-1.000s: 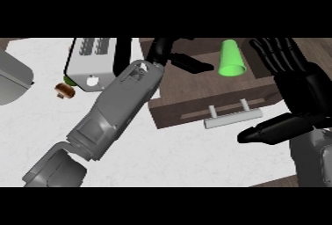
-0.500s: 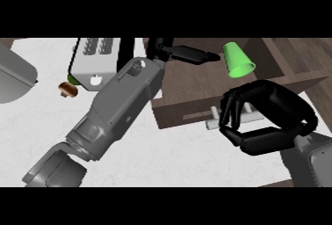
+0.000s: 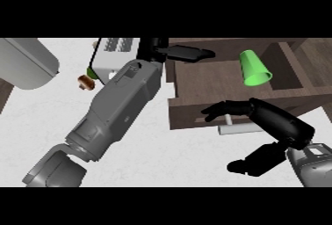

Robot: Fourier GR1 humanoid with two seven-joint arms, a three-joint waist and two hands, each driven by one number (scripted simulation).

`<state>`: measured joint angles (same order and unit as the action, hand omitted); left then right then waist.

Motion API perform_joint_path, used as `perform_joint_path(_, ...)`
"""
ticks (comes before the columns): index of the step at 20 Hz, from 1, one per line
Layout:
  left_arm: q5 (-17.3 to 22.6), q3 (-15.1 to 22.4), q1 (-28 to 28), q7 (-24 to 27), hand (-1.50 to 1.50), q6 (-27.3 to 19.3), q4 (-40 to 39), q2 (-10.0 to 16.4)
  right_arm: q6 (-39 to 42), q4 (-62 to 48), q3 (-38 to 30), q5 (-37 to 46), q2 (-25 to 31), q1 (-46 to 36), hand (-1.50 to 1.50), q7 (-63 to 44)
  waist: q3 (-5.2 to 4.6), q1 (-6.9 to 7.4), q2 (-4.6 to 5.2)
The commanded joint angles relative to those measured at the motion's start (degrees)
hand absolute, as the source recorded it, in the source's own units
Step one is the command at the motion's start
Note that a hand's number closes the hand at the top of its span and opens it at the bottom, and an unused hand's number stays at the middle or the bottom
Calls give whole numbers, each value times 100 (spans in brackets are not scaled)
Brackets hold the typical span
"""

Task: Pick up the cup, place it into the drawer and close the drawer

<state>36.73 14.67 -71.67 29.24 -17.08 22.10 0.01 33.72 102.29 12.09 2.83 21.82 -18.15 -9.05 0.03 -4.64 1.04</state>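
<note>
Head view. The drawer (image 3: 207,85) stands open against a white speckled counter (image 3: 182,154). The green cup (image 3: 255,68) lies on its side inside the drawer, near its right wall.

Right hand (image 3: 279,123): fingers relaxed and apart, reaching over the drawer front at the white handle (image 3: 237,129).

Left hand (image 3: 185,53): fingers straight, over the drawer's rear left corner.

Left of the drawer stand a white toaster (image 3: 110,55) and a grey rounded object (image 3: 26,63).

The cup (image 3: 255,68) lies in the drawer (image 3: 207,85), upper right of the frame. The left hand (image 3: 178,52) is over the drawer's left side, top centre. The right hand (image 3: 279,123) meets the drawer's front at the handle (image 3: 239,129), lower right. An appliance (image 3: 107,57) stands left of the drawer.
</note>
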Motion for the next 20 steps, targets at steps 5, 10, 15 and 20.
perform_joint_path(5, 137, -217, 329, 202, -150, 410, 157, 152, -934, -1633, 730, 2032, -279, 4, -150, 694, 1, 529, -45)
perform_joint_path(10, 106, -201, 928, 353, -150, 566, 580, 256, -1021, -3464, 759, 2447, -214, -590, -150, 1668, 4, 685, -60)
perform_joint_path(15, 113, -108, 1251, 86, -150, 562, 1175, 393, -2011, -5264, 593, 2911, -621, -1124, 150, 2267, 17, 1008, -64)
perform_joint_path(20, 176, -146, 1617, 44, -150, 890, 1499, 693, -2377, -6316, -28, 2664, -710, -1989, 150, 3001, 24, 1126, 1)
